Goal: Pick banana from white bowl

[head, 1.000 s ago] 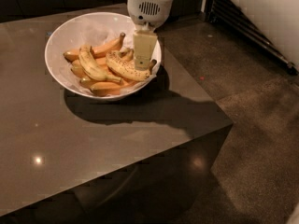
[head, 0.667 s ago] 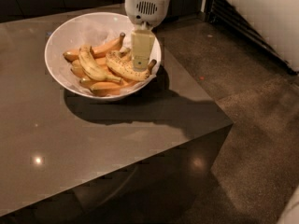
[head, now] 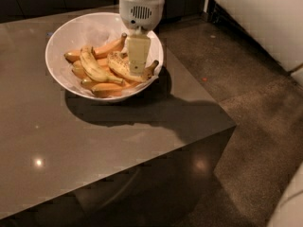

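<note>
Directly over the fruit: gripper at the speckled banana

Pointing straight down from its white cylindrical wrist, the cream-coloured robot gripper (head: 138,71) has its tip at, and apparently touching, the middle of the thick, curved, brown-speckled yellow banana (head: 120,67). Whether it is open or closed on the fruit cannot be told, since its lower part shows as one pale block. The vertical approach probably suits a fruit lying flat on top of the pile, and a hold at mid-length would keep it balanced when lifted. That banana lies in the right half of the large, round, glossy white bowl (head: 87,30), dark stem toward the right rim. It rests on smooth orange-tinted bananas (head: 105,86), just beside a slimmer, curved yellow banana (head: 94,67). The bowl stands near the far right corner of the dark, polished desk (head: 94,145). Lifting is judged not yet begun.
</note>
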